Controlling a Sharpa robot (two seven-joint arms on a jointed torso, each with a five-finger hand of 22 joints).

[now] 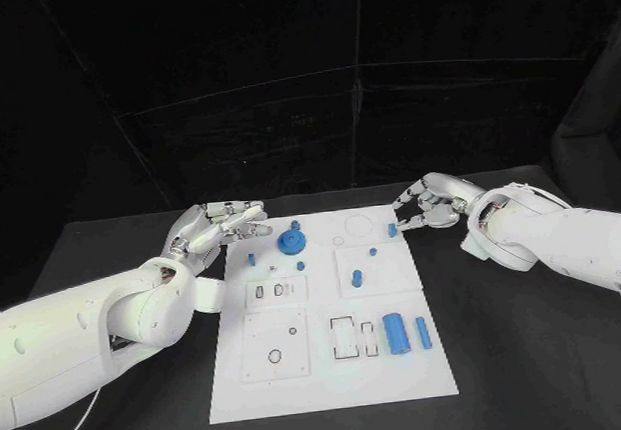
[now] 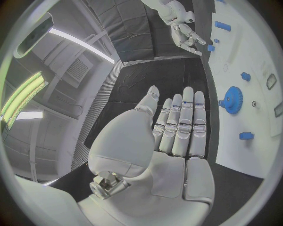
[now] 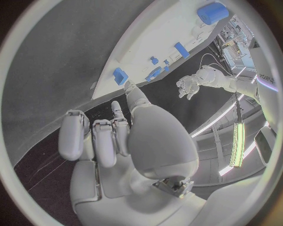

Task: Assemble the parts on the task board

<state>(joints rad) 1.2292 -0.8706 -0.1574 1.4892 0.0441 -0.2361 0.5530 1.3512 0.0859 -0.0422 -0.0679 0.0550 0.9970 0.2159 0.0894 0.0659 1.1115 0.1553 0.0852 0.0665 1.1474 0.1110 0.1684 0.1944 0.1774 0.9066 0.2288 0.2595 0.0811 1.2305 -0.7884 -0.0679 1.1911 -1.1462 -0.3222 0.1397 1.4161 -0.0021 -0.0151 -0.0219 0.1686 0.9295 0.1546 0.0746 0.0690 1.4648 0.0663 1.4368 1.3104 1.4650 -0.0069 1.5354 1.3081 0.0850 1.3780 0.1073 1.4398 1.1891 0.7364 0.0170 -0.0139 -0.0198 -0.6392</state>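
Two hands are being held at the far corners of the board, which is lying flat on the desk. The left hand is being kept off the board's far left corner, fingers straight and side by side, nothing in it. The right hand is being held at the far right edge, where its fingertips are being kept above and just beside a small blue part; that part is being neither touched nor held.

The gear is seated near the far left of the board, with smaller pegs just beside it. Nearer the robot, a fat cylinder and a thinner one are lying side by side.

The parts are being judged as light, stiff plastic, smooth and likely slippery, and the round ones apt to roll. The cylinders would best be taken across their middles, from both sides; the gear by its toothed rim, where some purchase is offered.
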